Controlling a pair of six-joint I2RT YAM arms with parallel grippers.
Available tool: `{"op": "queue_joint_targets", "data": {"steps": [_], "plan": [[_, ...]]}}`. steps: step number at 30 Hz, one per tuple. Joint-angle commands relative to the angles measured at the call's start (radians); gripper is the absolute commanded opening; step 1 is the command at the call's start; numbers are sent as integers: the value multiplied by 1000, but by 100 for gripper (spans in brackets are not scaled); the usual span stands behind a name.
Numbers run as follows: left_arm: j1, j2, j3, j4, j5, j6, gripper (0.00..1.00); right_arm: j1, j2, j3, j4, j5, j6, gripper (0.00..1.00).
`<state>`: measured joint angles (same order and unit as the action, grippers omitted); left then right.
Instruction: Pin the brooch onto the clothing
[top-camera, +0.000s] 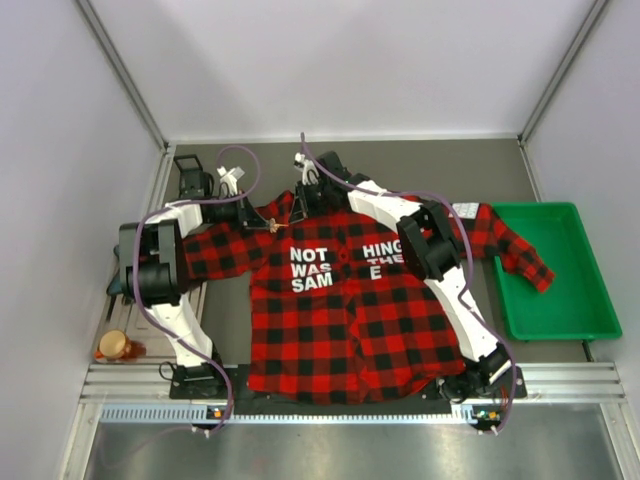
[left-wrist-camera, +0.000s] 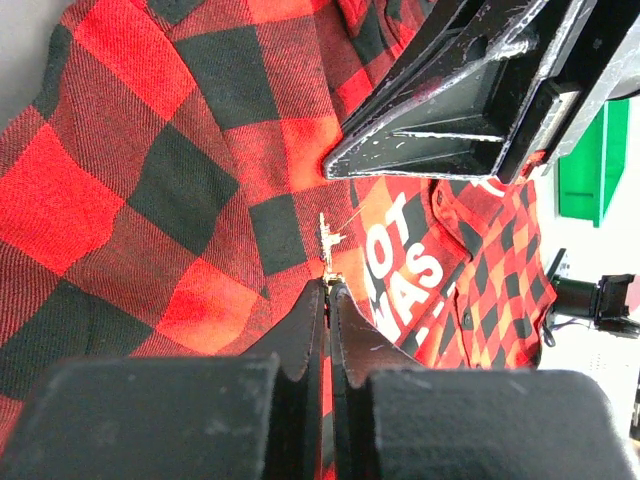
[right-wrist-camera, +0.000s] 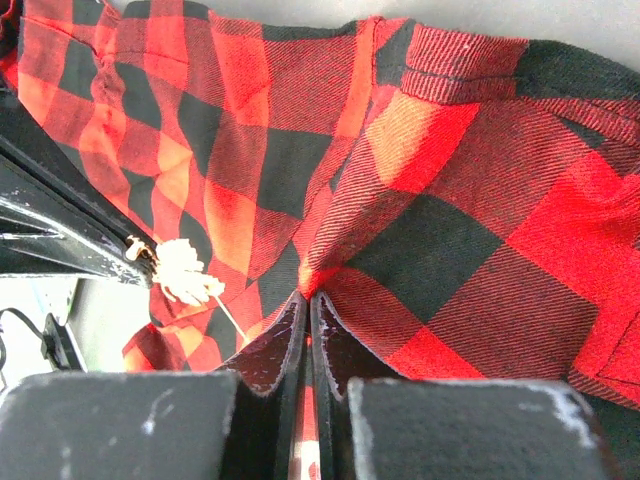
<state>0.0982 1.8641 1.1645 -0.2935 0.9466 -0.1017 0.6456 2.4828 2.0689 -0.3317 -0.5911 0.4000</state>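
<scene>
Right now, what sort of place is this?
Probably a robotics lab work cell, not a home: white panels wall in a grey table, a metal rail carries the left arm and right arm, plus a green bin.

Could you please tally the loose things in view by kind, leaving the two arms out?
plaid shirt: 1
brooch: 1
green tray: 1
round orange-brown object: 1
Total: 4
</scene>
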Motion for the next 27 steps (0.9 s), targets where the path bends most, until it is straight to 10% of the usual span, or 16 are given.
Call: {"op": "queue_joint_targets", "data": {"steps": [1,27], "plan": [[-8,24,41,-6,8,22,0,0,-78,-6,57,-35,19,0],[-28,89,83,-12,9,10,0,-9,-96,-39,69,-53,23,0]]}}
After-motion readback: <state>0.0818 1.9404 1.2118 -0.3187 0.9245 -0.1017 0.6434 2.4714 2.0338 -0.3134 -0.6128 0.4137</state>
